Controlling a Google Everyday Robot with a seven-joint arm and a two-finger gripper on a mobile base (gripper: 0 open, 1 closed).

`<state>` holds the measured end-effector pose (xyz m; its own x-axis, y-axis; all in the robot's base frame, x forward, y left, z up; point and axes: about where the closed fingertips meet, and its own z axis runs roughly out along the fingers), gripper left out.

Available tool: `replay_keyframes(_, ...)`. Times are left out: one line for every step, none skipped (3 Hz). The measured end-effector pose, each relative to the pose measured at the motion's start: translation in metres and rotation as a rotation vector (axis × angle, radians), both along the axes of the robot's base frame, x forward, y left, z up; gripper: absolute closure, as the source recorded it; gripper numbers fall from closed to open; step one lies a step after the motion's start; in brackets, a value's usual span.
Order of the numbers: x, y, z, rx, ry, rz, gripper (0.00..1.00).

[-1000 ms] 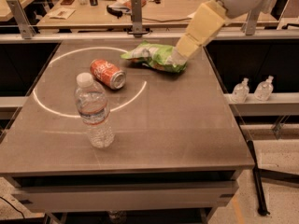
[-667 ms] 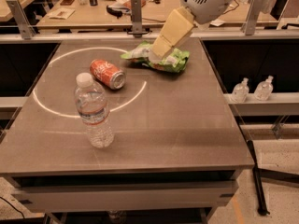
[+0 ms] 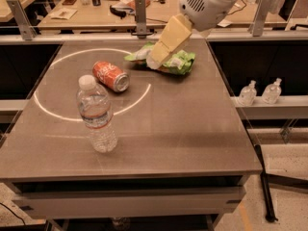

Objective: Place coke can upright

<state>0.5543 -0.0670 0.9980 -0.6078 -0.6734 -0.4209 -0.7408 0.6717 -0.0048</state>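
1. Camera view looks down over my table (image 3: 192, 143), a grey-brown top with a pale ring (image 3: 48, 113) marked across its far left half.
2. My gripper (image 3: 154, 61) hangs at about 1 o'clock from the middle of the table, at the tip of a tan link that slants down from my white arm housing (image 3: 207, 6).
3. I cannot tell whether my gripper is apart or together, as it shows only as one tan block.
4. My gripper sits over the middle of the chip bag (image 3: 179, 61), and I cannot tell whether it touches the bag.
5. My gripper holds nothing that I can see.
6. At about 11 o'clock from the table's middle, the coke can (image 3: 111, 76) lies on its side inside the ring.
7. Its silver end faces 4 o'clock and its other end points to 10 o'clock.
8. From the can, my gripper is at 2 o'clock and clearly apart from it.
9. At about 9 o'clock from the table's middle, the water bottle (image 3: 97, 114) stands upright with its white cap on, near the can at its 6 o'clock but not touching.
10. Two small bottles (image 3: 248, 93) stand on a ledge off the table's right edge, at 3 o'clock.
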Motion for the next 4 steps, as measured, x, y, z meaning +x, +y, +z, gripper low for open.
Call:
replay_keyframes(0.014, 0.017, -0.014, -0.018, -0.002, 0.020, 0.00)
replay_keyframes(0.028, 0.038, -0.025, -0.057, 0.003, 0.048, 0.00)
replay_keyframes(0.044, 0.057, -0.035, -0.091, 0.016, 0.066, 0.00)
replay_keyframes(0.060, 0.072, -0.046, -0.120, 0.022, 0.063, 0.00)
